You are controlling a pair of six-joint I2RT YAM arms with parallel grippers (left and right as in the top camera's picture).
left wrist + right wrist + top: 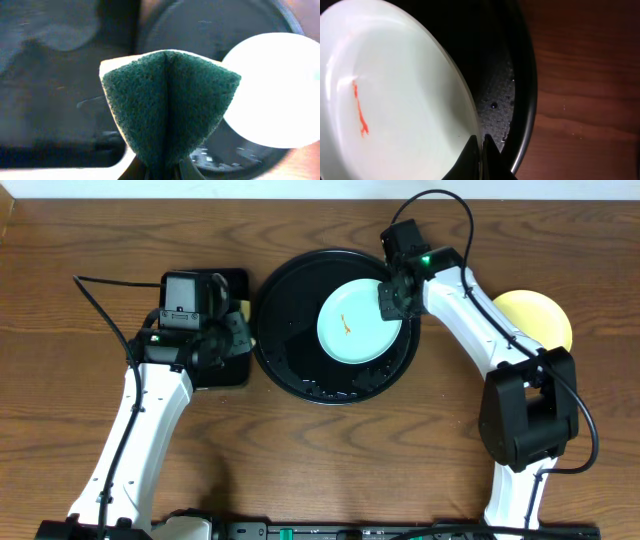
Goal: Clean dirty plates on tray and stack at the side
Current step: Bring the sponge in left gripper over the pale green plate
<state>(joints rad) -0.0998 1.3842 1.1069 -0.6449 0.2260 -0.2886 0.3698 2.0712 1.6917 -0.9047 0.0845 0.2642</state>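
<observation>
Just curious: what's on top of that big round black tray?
A mint plate with an orange smear sits on the black tray, its rim pinched by the right tool. What's beneath the plate is hidden.

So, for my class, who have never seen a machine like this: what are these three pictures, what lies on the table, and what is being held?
Two white robot arms sit at a wooden table, each ending in a two-finger gripper. One picture looks straight down from above; the other two come from small cameras on each arm's wrist.

On the table is a round black tray with a mint plate in it, marked by an orange smear. A yellow plate lies at the right, and a smaller black tray at the left.

The left gripper is shut on a folded green sponge. The right gripper is shut on the mint plate's rim.
</observation>
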